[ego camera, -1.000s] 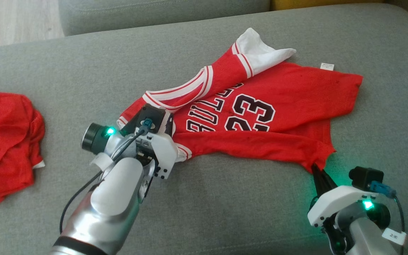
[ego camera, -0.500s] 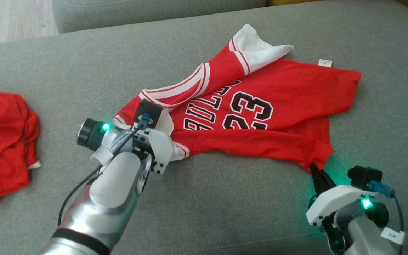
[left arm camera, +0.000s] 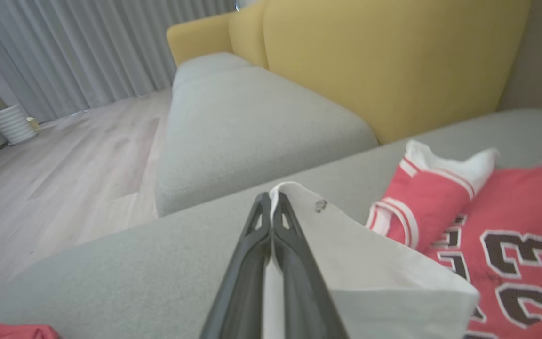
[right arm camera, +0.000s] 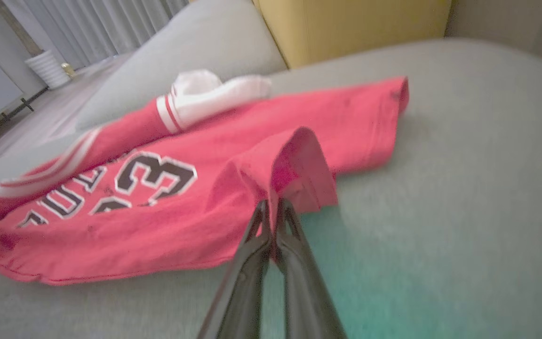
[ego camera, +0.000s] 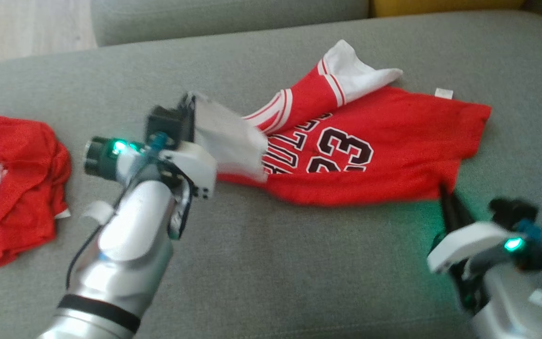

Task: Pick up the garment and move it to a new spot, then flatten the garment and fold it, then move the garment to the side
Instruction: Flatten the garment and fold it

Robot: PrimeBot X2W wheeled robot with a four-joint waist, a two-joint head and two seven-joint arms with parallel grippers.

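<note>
Here, wrist view — left claw (left arm camera: 271,200) pinching jersey (left arm camera: 530,202).

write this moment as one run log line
step: lift to flatten | left claw: shut on jersey shoulder edge, white inside showing | right claw: shut on hem corner | surface: grey sofa

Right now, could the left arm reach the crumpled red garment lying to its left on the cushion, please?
Probably not yet: the left gripper is shut on the jersey. Bare cushion lies between it and the crumpled red garment, so once freed it likely could.
</note>
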